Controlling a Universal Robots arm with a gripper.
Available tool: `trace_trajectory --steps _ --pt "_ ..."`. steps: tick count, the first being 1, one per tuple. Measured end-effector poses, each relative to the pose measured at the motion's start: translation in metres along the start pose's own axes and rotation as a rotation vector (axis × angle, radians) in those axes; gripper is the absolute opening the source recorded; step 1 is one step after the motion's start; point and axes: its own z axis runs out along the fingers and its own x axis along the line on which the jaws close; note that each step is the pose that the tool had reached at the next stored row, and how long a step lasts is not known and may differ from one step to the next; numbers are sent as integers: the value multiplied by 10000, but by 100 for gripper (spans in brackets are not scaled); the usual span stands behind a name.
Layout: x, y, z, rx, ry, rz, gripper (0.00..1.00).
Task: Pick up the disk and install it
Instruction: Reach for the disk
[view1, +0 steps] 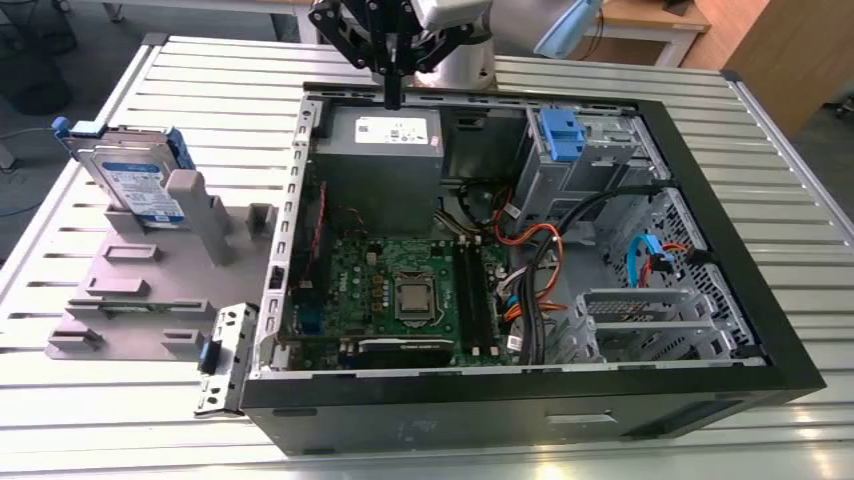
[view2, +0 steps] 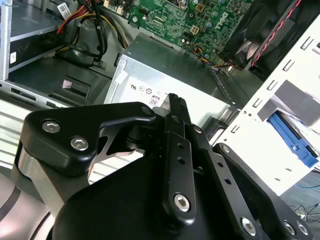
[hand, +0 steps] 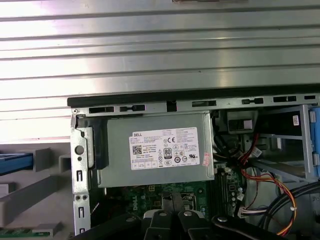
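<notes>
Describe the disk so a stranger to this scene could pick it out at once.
Find the open computer case; at the exterior view's left of it lies a grey holder. The disk stands on edge in it: silver, blue-and-white label, blue bracket, unlike the larger grey box inside the case.

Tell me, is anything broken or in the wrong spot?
Nothing looks broken or spilled. The disk stands on edge in a grey holder beside the open computer case, not inside it. A metal bracket lies on the table beside the case.
</notes>
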Motion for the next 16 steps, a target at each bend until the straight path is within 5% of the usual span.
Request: trace_trajectory --steps 16 --pt "227 -18 -6 0 0 -3 11"
